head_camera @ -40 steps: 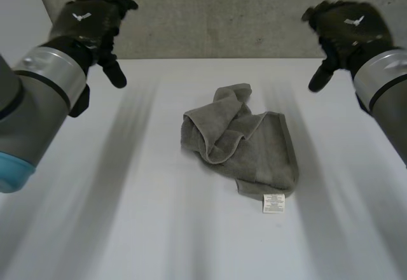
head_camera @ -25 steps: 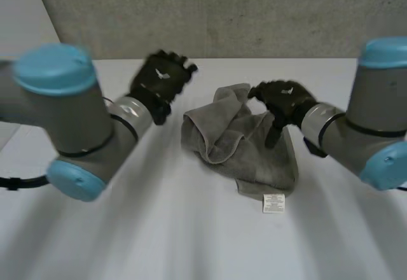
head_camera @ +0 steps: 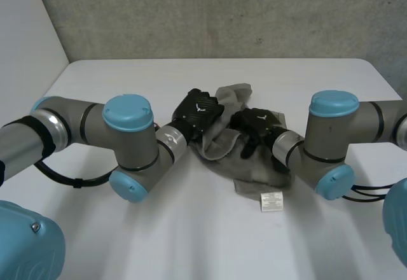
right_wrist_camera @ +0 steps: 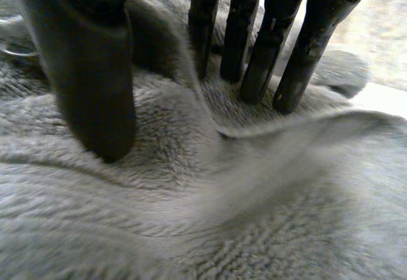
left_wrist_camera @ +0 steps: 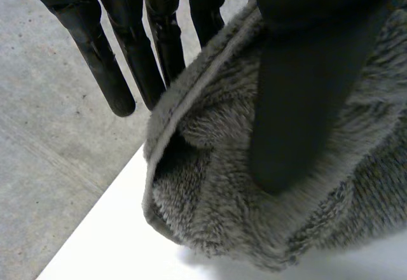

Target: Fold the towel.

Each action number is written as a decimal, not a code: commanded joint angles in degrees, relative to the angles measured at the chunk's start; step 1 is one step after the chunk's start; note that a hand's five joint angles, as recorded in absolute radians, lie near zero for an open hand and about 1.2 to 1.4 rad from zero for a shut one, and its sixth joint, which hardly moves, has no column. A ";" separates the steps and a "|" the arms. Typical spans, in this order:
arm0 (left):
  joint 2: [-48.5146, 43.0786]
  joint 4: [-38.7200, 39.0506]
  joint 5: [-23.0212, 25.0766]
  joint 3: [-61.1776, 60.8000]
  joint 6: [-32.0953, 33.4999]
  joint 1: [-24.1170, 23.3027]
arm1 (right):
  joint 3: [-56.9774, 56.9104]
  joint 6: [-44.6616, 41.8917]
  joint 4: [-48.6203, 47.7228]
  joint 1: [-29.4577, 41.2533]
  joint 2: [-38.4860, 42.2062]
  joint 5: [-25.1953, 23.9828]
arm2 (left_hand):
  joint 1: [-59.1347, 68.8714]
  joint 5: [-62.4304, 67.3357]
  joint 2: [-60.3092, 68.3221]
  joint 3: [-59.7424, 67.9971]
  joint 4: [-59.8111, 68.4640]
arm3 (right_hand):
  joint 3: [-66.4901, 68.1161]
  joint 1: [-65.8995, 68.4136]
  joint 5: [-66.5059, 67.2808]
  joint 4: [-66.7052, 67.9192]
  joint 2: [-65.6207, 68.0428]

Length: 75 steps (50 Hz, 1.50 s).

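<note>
Table (head_camera: pixel 95 229): white; supports the towel so both hands can work it from above.
Towel (head_camera: pixel 219 145): grey terry, crumpled in a heap at mid-table under both hands; not yet folded, and probably needs spreading first.
Left hand (head_camera: pixel 198 109): open; straight fingers (left_wrist_camera: pixel 102 57) stand behind a raised hem (left_wrist_camera: pixel 191 95) with the thumb (left_wrist_camera: pixel 299 102) on the pile in front, apparently positioned to pinch.
Right hand (head_camera: pixel 257 124): open; fingertips (right_wrist_camera: pixel 254 70) and thumb (right_wrist_camera: pixel 95 83) rest either side of a ridge, gripping nothing.
Care label (head_camera: pixel 272 201): white, at the towel's near edge; a likely reference for locating a corner.

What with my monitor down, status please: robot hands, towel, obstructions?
Left robot hand open, thumb on towel, fingers past its edge. Right robot hand open, fingertips on towel. Towel crumpled, not yet folded. Nothing in the way.
</note>
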 commanded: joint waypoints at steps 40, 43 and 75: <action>25.09 8.43 -18.12 -30.43 -11.86 3.87 | 15.70 -24.48 2.63 0.81 -20.96 -0.69 | 20.06 30.69 19.68 20.42 20.35 | 42.99 43.01 43.57 43.63 43.11; 25.79 5.88 -18.12 -31.93 -11.95 4.23 | 16.14 -24.48 2.72 0.90 -20.34 -0.34 | 19.55 30.19 19.17 19.92 19.85 | 42.99 43.01 43.57 43.63 43.11; 53.92 1.03 -18.03 -51.35 -11.86 1.94 | -0.36 -8.22 10.08 4.85 -11.84 -9.66 | 3.59 14.23 3.22 3.96 3.89 | -21.54 -21.52 -20.96 -20.90 -21.43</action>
